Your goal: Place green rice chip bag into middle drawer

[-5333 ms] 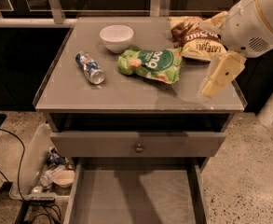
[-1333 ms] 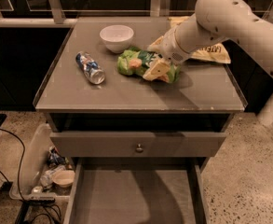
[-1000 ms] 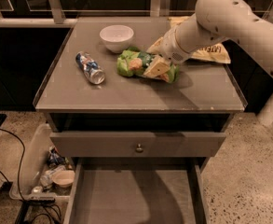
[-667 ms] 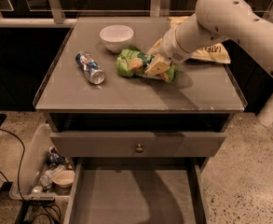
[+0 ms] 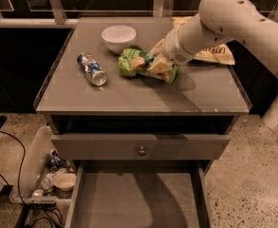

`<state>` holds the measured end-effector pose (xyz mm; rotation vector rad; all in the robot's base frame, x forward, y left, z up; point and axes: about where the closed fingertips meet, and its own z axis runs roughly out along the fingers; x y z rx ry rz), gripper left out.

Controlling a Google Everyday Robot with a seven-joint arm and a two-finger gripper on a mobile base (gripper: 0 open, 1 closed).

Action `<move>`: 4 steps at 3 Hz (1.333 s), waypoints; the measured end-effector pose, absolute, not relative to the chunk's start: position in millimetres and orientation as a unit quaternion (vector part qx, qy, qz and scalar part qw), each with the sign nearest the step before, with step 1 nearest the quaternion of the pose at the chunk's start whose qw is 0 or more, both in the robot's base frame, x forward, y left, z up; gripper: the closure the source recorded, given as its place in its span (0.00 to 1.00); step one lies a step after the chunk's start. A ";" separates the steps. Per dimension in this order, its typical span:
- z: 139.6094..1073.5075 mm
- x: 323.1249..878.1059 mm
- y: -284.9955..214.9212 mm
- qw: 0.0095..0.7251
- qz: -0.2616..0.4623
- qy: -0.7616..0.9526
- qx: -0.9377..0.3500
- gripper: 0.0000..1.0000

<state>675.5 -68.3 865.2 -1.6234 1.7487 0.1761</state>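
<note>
The green rice chip bag (image 5: 130, 63) lies crumpled on the grey table top (image 5: 138, 91), right of centre. My gripper (image 5: 153, 64) reaches in from the upper right and is shut on the bag's right half, with its tan fingers (image 5: 160, 61) pressed into the foil. The bag's right end pokes out beyond the fingers. The middle drawer (image 5: 138, 198) stands pulled open below the table front, and its grey floor is bare.
A white bowl (image 5: 118, 37) stands behind the bag. A blue-and-silver can (image 5: 92, 69) lies on its side to the left. A brown-and-yellow chip bag (image 5: 215, 54) lies behind my arm. A shut drawer front with a round knob (image 5: 141, 150) is above the open drawer. A bin of clutter (image 5: 53, 175) is on the floor at left.
My gripper came over from the right and down onto the green bag, then closed on it. The bag has bunched up and shifted slightly. The bowl and the can have not moved.
</note>
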 end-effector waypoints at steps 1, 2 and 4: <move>877.1 657.6 -72.9 0.377 0.064 0.670 -0.636 1.00; 899.2 630.4 -80.3 0.396 0.047 0.655 -0.642 1.00; 938.9 560.1 -111.8 0.434 0.021 0.637 -0.636 1.00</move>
